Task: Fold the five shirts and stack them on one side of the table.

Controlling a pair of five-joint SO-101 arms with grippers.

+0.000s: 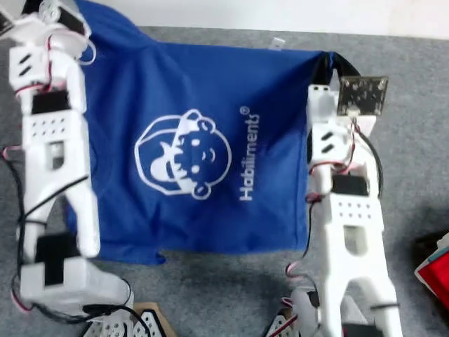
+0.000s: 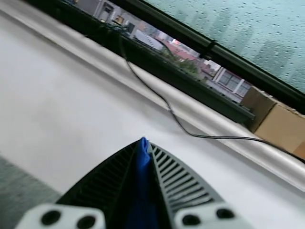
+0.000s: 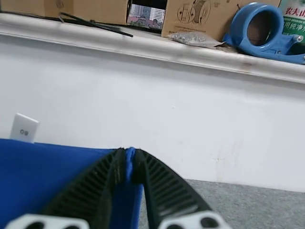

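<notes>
A blue shirt (image 1: 203, 154) with a white cartoon print hangs stretched between the two arms above the grey table (image 1: 421, 126). My left gripper (image 2: 143, 143) is shut on a fold of the blue shirt (image 2: 142, 191) at its far left corner, by the arm at the left of the high view. My right gripper (image 3: 127, 151) is shut on the blue shirt (image 3: 43, 176) at its far right corner (image 1: 324, 62). The shirt's near hem (image 1: 210, 249) sags toward the table between the arm bases.
A white wall (image 3: 190, 105) stands just past the table's far edge, with a socket (image 3: 24, 128) low on it. Boxes (image 3: 200, 16) and a blue tape holder (image 3: 259, 26) sit on the ledge above. A red thing (image 1: 435, 270) lies at the table's right edge.
</notes>
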